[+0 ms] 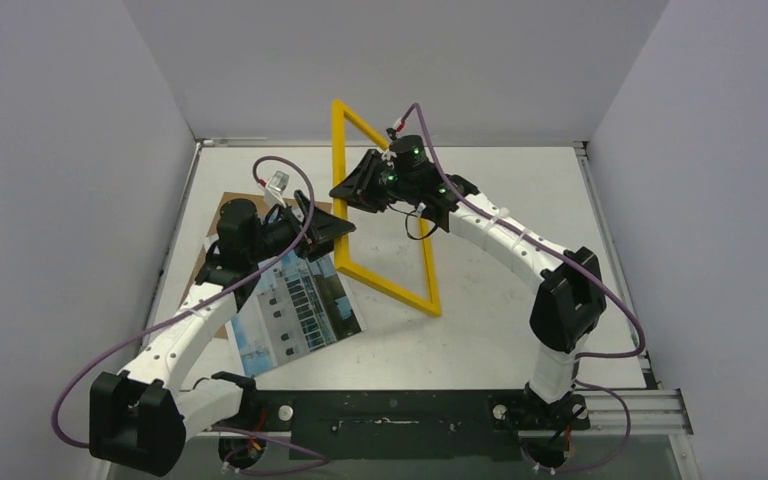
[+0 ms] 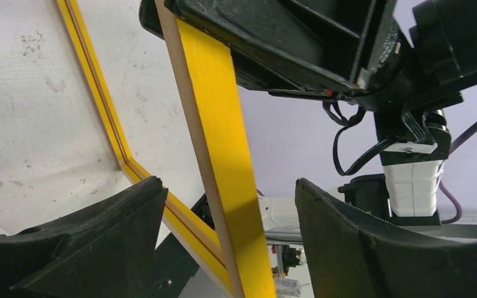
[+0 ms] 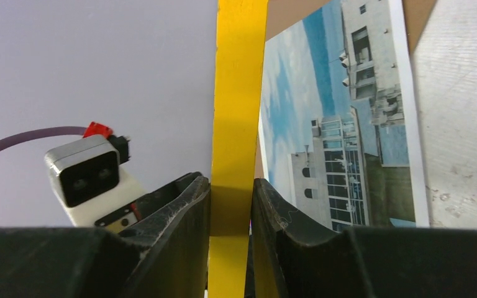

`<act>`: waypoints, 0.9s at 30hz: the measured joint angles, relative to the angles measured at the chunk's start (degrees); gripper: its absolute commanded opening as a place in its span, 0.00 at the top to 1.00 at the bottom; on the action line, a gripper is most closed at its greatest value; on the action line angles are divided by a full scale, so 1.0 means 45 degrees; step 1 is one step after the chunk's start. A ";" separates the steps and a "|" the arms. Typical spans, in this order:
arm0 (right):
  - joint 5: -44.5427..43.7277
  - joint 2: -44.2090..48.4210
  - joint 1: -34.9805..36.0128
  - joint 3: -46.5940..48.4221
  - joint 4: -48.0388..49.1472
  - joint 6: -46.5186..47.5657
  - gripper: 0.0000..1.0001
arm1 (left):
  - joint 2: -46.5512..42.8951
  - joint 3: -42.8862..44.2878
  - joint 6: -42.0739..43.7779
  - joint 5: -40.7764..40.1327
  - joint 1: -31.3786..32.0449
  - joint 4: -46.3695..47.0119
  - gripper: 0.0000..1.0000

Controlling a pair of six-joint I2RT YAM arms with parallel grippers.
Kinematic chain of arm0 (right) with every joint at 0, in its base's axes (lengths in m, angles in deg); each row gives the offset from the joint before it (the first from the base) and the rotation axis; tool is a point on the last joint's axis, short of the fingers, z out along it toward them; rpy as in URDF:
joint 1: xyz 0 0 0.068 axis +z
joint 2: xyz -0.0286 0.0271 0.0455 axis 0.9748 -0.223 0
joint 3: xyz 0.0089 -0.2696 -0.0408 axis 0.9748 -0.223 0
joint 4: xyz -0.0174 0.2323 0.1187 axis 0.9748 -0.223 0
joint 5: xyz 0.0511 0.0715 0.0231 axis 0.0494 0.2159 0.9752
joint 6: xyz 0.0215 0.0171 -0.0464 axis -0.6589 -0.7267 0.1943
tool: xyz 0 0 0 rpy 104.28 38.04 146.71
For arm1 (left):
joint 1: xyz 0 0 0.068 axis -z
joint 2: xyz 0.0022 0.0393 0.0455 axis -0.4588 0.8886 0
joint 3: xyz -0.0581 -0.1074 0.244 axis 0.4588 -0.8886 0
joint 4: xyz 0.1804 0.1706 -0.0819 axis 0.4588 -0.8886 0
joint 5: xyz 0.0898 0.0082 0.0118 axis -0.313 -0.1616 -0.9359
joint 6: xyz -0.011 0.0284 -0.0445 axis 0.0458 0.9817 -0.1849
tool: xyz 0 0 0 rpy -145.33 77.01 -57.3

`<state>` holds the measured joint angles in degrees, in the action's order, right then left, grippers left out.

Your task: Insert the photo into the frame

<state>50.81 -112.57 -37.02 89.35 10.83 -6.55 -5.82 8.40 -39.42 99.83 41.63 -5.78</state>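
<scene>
The yellow frame (image 1: 385, 285) is held tilted on edge above the middle of the table. My right gripper (image 1: 352, 192) is shut on its upper left bar; in the right wrist view the bar (image 3: 239, 93) is pinched between both jaws (image 3: 231, 186). My left gripper (image 1: 332, 230) is open just below, its fingers (image 2: 99, 230) straddling the same bar (image 2: 223, 155) without touching it. The photo (image 1: 295, 312) lies face up on the table to the frame's left, under my left arm. It also shows in the right wrist view (image 3: 341, 124).
A brown backing board (image 1: 222, 205) lies flat at the left, partly under the photo and my left arm. Grey walls enclose the table on three sides. The black base rail (image 1: 390, 415) runs along the near edge.
</scene>
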 measured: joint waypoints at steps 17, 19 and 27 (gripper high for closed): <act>-0.0199 0.0432 -0.0083 0.0301 -0.1258 0.0398 0.76 | 0.0986 0.0466 -0.1554 0.0092 0.0384 0.0947 1.00; -0.0355 0.0432 -0.0058 0.0573 -0.1768 0.0471 0.66 | 0.1010 0.0806 -0.1219 0.0151 0.0408 0.0291 1.00; -0.2773 0.0121 0.0219 0.4022 -0.5615 0.2215 0.50 | 0.1258 0.3609 0.0928 0.0015 0.0593 -0.3143 1.00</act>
<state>38.33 -112.02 -36.03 107.44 -14.44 3.42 -0.16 24.64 -35.24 99.89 44.30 -19.92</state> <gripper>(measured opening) 0.471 0.280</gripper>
